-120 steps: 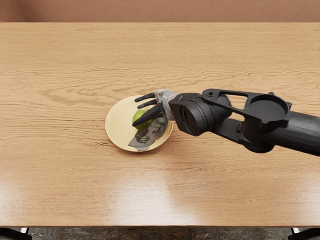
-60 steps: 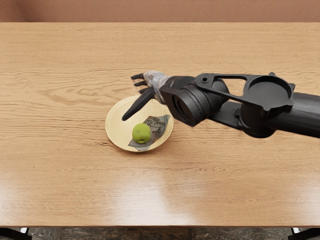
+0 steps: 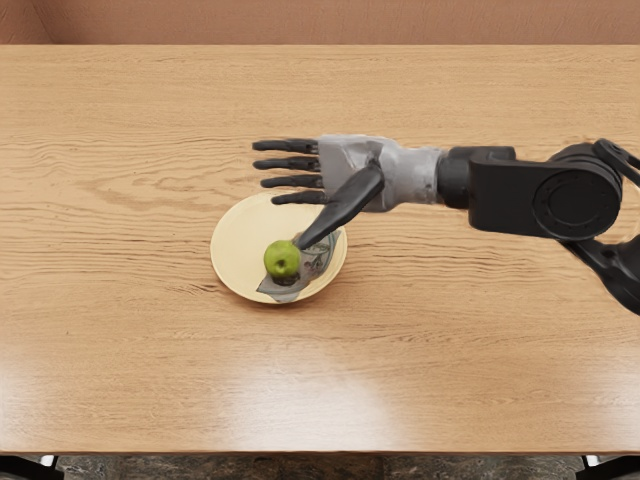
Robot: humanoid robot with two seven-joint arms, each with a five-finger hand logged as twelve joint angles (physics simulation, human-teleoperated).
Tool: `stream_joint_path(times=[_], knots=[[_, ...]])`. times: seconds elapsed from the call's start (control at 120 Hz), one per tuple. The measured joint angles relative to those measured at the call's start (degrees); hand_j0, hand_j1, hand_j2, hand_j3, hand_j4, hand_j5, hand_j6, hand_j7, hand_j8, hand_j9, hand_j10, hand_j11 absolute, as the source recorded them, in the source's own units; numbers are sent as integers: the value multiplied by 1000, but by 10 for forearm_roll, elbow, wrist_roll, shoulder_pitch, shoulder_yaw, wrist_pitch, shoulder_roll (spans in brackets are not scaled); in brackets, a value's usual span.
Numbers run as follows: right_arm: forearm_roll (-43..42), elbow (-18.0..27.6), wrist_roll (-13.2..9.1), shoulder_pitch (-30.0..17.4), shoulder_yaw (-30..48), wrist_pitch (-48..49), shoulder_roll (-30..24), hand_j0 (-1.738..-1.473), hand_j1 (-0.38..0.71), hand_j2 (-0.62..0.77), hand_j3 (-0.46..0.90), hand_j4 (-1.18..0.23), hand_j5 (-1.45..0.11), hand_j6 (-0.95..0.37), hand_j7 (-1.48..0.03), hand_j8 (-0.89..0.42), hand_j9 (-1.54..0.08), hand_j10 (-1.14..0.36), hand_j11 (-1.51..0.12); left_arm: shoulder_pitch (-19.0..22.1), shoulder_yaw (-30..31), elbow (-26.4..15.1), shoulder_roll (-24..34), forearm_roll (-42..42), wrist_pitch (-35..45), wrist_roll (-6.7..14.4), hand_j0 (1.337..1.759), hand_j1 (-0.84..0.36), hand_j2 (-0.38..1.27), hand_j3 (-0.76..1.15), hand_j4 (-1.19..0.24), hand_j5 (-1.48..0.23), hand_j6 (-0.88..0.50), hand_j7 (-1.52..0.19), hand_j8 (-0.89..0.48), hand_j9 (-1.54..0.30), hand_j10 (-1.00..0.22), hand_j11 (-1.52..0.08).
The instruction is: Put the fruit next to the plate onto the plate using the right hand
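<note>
Right hand (image 3: 340,170) splayed; round green fruit (image 3: 282,259) on plate (image 3: 235,250).

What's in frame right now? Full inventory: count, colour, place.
table: 1, light wood, fills most of the view
wall: 1, reddish brown, top edge
plate: 1, pale yellow, table centre
fruit: 1, green, on the plate, right of its middle
patterned patch: 1, grey, plate's right part by the fruit; unclear what it is
right arm: 1, black, in from the right edge
right hand: 1, grey palm, black fingers, open over the plate's far rim, thumb angled toward the fruit
</note>
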Motion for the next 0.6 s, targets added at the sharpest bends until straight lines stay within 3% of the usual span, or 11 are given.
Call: stream_joint_path(times=[0.125, 0.292, 0.408, 0.6], knots=[[88, -4, 0, -103, 86, 166, -106, -1658, -289, -10, 0, -50, -66, -50, -66, -50, -66, -50, -66, 0, 0, 0, 0, 0, 0, 0, 1658, 69, 47, 0, -234, -304, -234, -304, -234, -304, -234, -304], [185, -72, 0, -209, 149, 232, -199, -1658, -292, -9, 0, -47, -62, -46, -62, -47, -62, -47, -62, 0, 0, 0, 0, 0, 0, 0, 1658, 69, 47, 0, -234, -304, -234, -304, -234, -304, -234, -304], [217, -101, 0, -243, 160, 243, -232, -1658, -294, -8, 0, -45, -61, -45, -61, -45, -61, -45, -61, 0, 0, 0, 0, 0, 0, 0, 1658, 69, 47, 0, -234, -304, -234, -304, -234, -304, -234, -304], [231, -111, 0, -261, 158, 248, -243, -1658, -295, -8, 0, -44, -59, -43, -60, -43, -59, -44, -59, 0, 0, 0, 0, 0, 0, 0, 1658, 69, 47, 0, -234, -304, -234, -304, -234, -304, -234, -304]])
